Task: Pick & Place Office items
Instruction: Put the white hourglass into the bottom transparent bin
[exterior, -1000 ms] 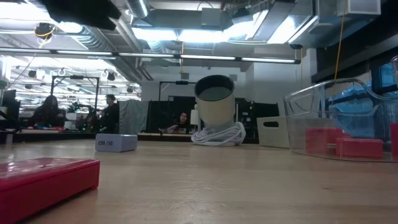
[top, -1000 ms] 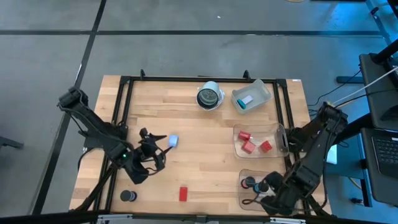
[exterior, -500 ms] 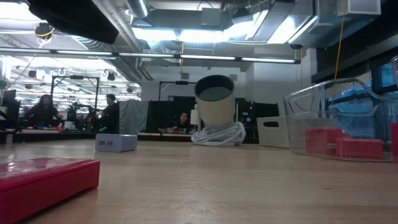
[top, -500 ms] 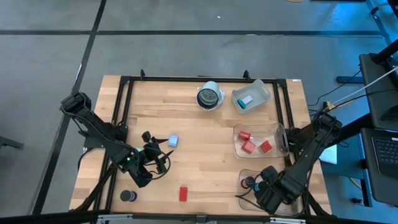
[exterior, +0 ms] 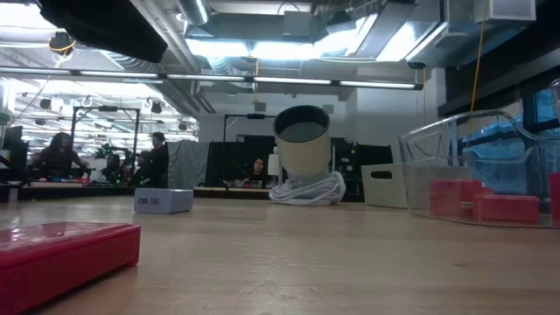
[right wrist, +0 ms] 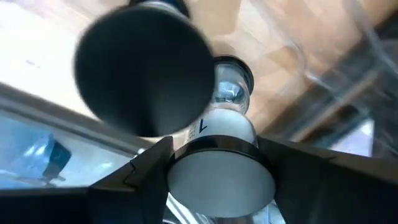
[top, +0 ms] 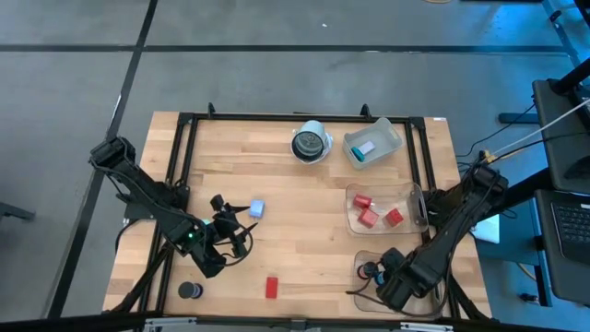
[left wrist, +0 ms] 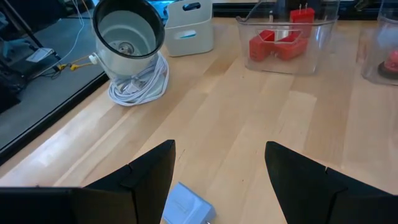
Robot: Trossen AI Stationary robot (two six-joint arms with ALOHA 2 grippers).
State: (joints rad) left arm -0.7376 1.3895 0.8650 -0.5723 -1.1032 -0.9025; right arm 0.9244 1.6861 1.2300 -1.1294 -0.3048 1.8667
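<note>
Left hand (top: 241, 227) is held well above the wooden table (top: 304, 198) in the lower left of the overhead frame, its two fingers part open with nothing between them. A pale blue rectangle (top: 257, 209) lies just beyond it; in the left wrist picture the same piece (left wrist: 187, 205) shows at the bottom edge, between the two dark fingers (left wrist: 143, 180) but not touched by them.

Right hand (top: 385, 277) is down in the lower right of the overhead frame, over the clear bin (top: 361, 261) nearest the front edge. In its own wrist picture the fingers (right wrist: 149, 163) grip a black round disc with a white face (right wrist: 221, 168), and a second black disc (right wrist: 146, 81) fills the upper left of that picture.

Toward the bottom middle of the overhead frame a red block (top: 272, 288) lies on the bare wood, and a black disc (top: 190, 290) lies at the lower left. Another clear bin (top: 413, 207) at the right holds three red blocks (top: 369, 217). A pale bin (top: 392, 138) at the upper right holds a blue and white piece (top: 365, 149), beside a round white-and-dark bowl-like thing (top: 311, 143) resting on a coil of white cord (left wrist: 137, 84).
</note>
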